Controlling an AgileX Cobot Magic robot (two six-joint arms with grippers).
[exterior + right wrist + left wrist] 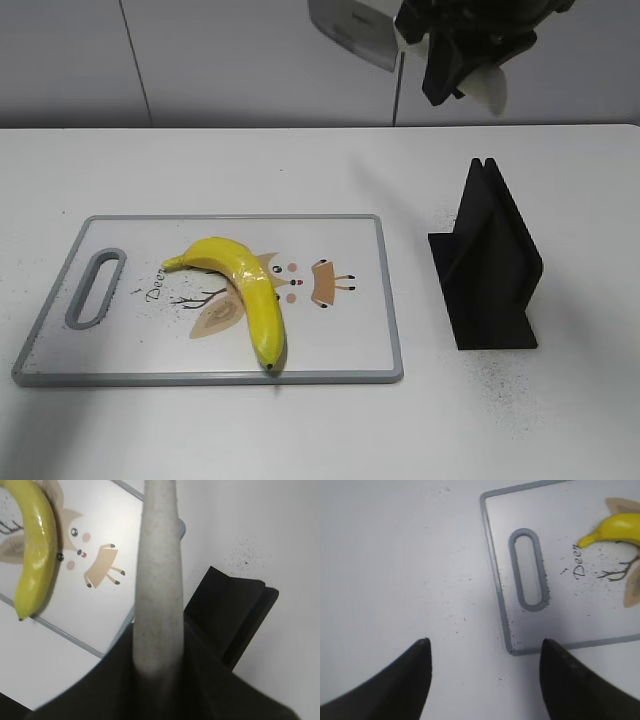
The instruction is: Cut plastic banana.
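**White table, knife aloft, no cut yet**

White tabletop, pale wall behind, dark specks scattered around. Banana [245, 295] lies uncut on the cutting board [340, 340]. Right gripper [455, 60] is clenched on the knife [352, 30], high above the black knife stand [488, 265]. Left gripper [485, 680] is spread wide, empty, near the board's handle end. Next, I'd guess: lower the knife into the stand and let go.

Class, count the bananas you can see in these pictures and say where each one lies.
1. The banana lies on the cutting board, curving over its deer print, tip near the front edge. None other is visible.
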